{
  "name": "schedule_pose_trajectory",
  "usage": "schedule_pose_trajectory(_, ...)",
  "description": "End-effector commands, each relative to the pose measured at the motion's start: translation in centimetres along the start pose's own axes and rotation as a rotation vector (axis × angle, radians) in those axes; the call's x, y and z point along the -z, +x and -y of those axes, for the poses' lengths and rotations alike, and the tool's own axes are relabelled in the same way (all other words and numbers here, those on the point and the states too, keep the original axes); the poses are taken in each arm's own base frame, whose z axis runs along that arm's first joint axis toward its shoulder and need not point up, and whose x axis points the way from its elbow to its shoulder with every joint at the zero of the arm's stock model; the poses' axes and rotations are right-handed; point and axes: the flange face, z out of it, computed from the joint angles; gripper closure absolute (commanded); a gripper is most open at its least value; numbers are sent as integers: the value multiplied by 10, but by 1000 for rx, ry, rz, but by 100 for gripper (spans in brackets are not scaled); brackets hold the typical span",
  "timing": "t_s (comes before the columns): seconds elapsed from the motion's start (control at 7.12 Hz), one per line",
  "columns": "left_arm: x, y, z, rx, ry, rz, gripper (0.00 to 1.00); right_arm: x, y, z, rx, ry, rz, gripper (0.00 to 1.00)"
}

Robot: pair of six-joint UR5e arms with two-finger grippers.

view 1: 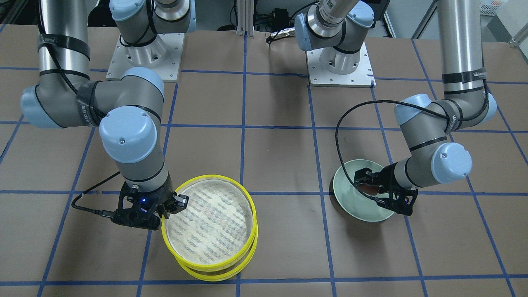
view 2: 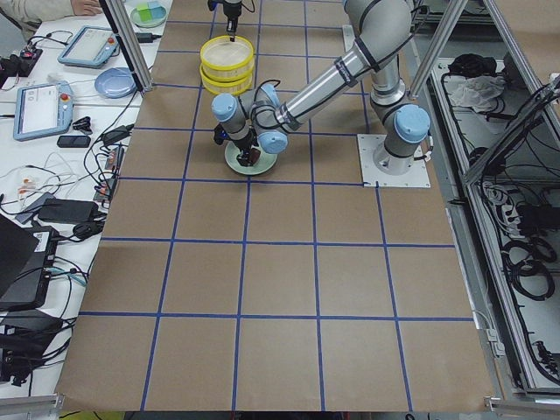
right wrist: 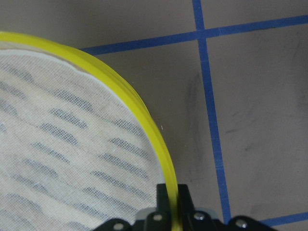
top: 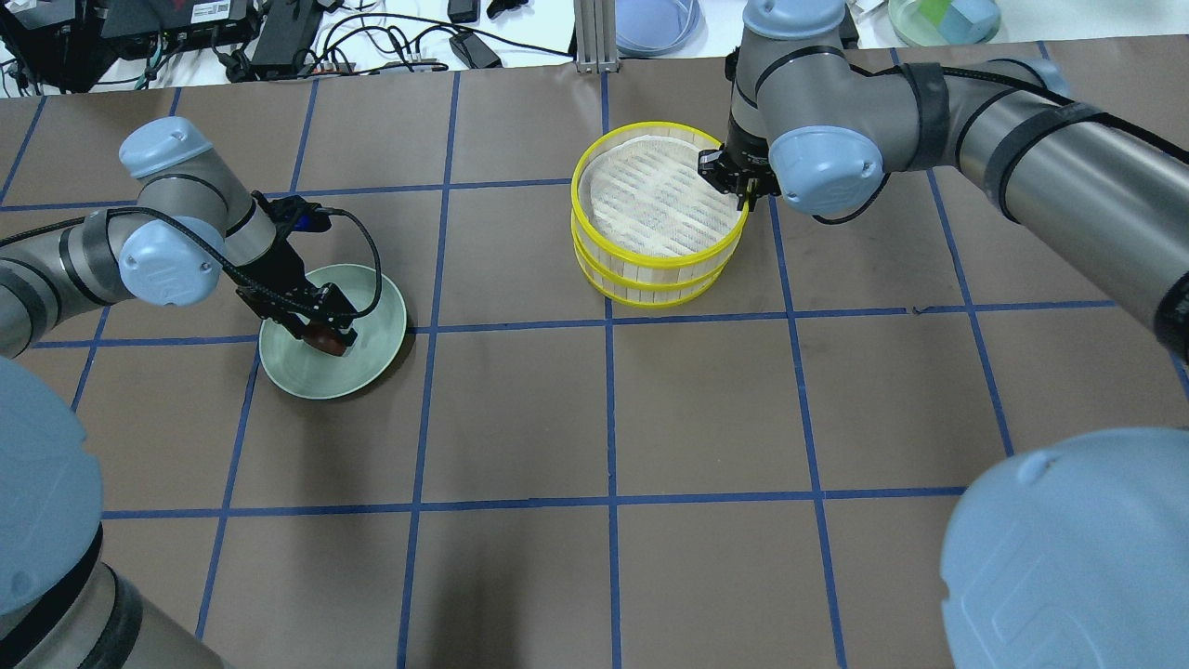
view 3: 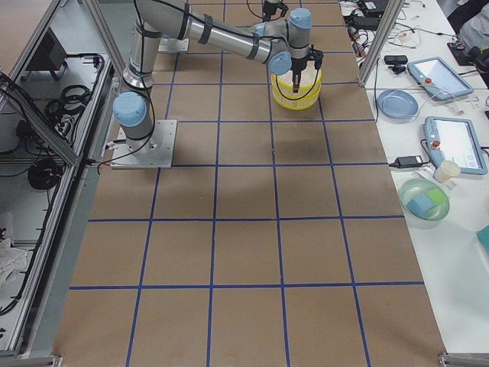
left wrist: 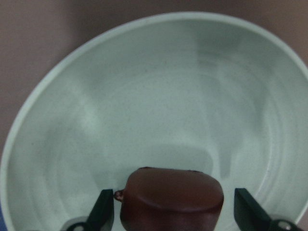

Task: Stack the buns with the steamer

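Observation:
The steamer is two yellow-rimmed trays stacked as tiers, the top tray (top: 650, 200) sitting slightly askew on the lower tray (top: 650, 293). My right gripper (top: 738, 186) is shut on the top tray's yellow rim (right wrist: 120, 91), one finger inside and one outside. The top tray's liner (view 1: 210, 218) is bare. My left gripper (top: 325, 334) is down in the pale green plate (top: 372, 316), open, with its fingers either side of the dark reddish-brown bun (left wrist: 171, 192); a small gap shows on one side. The cream-white bun is out of view.
The brown table carries a blue tape grid. Both arm bases (view 1: 144, 57) stand on white plates on the robot's side. Beyond the far edge lie cables, a blue dish (top: 655, 23) and a green bowl (top: 943, 19).

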Motion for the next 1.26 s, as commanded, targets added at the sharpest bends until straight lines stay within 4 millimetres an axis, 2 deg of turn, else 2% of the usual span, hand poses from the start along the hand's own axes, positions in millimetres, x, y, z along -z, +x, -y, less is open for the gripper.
schedule_pose_trajectory(0.0,1,-4,2,-12,3,28,100,2,-2,2,-4,25,10,100)
schedule_pose_trajectory(0.28,9,-11,14,-2,69,72,100,3,-2,3,-5,35,13,100)
schedule_pose_trajectory(0.56,54,-20,28,51,138,143,100,-2,-3,6,-11,47,15,100)
schedule_pose_trajectory(0.7,68,-21,26,98,146,178,100,-2,-3,6,-11,47,15,100)
schedule_pose_trajectory(1.12,85,-14,23,342,204,161,100,-1,-3,7,-12,60,18,100)
